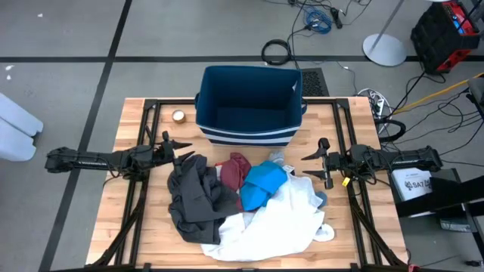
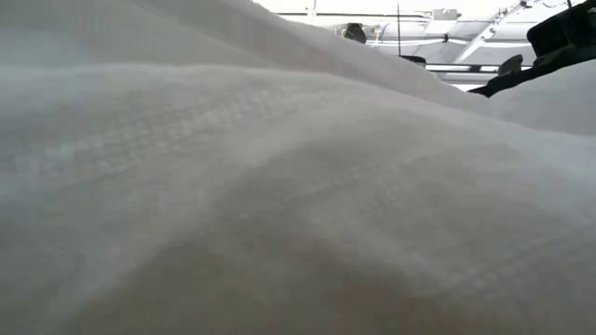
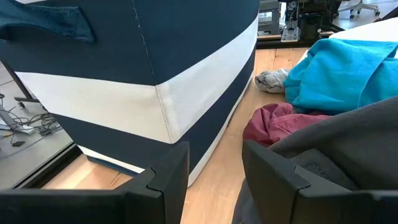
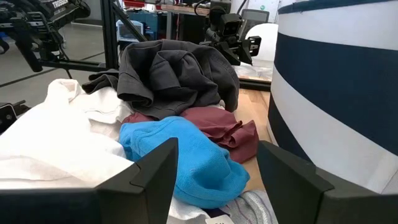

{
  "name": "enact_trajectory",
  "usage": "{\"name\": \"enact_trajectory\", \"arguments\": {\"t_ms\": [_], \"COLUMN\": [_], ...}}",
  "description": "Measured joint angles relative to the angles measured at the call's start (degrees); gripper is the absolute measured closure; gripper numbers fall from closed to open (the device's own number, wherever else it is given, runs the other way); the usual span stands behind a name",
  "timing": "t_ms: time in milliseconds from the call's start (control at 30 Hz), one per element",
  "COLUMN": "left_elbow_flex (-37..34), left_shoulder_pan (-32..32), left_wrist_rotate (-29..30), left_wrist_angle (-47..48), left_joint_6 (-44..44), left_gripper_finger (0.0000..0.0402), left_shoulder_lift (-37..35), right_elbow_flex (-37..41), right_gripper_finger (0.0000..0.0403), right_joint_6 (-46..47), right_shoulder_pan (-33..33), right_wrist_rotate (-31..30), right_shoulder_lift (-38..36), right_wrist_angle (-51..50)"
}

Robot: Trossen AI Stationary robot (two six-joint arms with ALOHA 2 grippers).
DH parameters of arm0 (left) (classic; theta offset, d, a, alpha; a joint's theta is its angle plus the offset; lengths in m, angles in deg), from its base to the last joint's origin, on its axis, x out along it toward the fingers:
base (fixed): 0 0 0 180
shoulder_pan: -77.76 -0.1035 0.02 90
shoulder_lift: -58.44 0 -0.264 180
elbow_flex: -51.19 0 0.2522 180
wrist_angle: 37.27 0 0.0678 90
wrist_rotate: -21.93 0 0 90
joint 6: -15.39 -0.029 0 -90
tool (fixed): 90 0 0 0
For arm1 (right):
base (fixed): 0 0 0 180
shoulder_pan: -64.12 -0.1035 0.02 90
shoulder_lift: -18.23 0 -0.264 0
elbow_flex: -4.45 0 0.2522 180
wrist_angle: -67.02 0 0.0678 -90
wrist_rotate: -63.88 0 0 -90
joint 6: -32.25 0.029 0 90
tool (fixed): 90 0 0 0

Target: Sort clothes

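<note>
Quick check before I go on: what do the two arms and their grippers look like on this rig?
Both arms are dark, slender and jointed. The left arm ends in the left gripper, the right arm in the right gripper. Each gripper has two flat, angular black fingers. A small yellow tag sits near the right wrist, and a white label shows beside that arm's base.

Seen from above, we find the table (image 1: 136, 125) evenly and brightly lit, with only faint, soft shadows beneath the heap of clothes (image 1: 242, 200) and inside the bin (image 1: 249, 83). At table height, white fabric (image 2: 279, 205) fills the lens, blurred and pale, with a bright strip of room above. In both wrist views the near dark fingers (image 3: 161, 180) appear slightly soft; the bin's white stripes read bright without glare.
</note>
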Motion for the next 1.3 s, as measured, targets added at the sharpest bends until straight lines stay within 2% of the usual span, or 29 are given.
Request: {"name": "enact_trajectory", "arguments": {"t_ms": [1300], "left_elbow_flex": [0.0], "left_shoulder_pan": [0.0], "left_wrist_rotate": [0.0], "left_wrist_angle": [-0.01], "left_joint_6": [0.0], "left_gripper_finger": [0.0242], "left_shoulder_lift": [0.0], "right_elbow_flex": [0.02], "right_gripper_finger": [0.0195], "right_joint_6": [0.0], "right_shoulder_pan": [0.02], "right_wrist_rotate": [-0.02], "right_shoulder_lift": [0.0], "right_wrist_angle": [0.0]}}
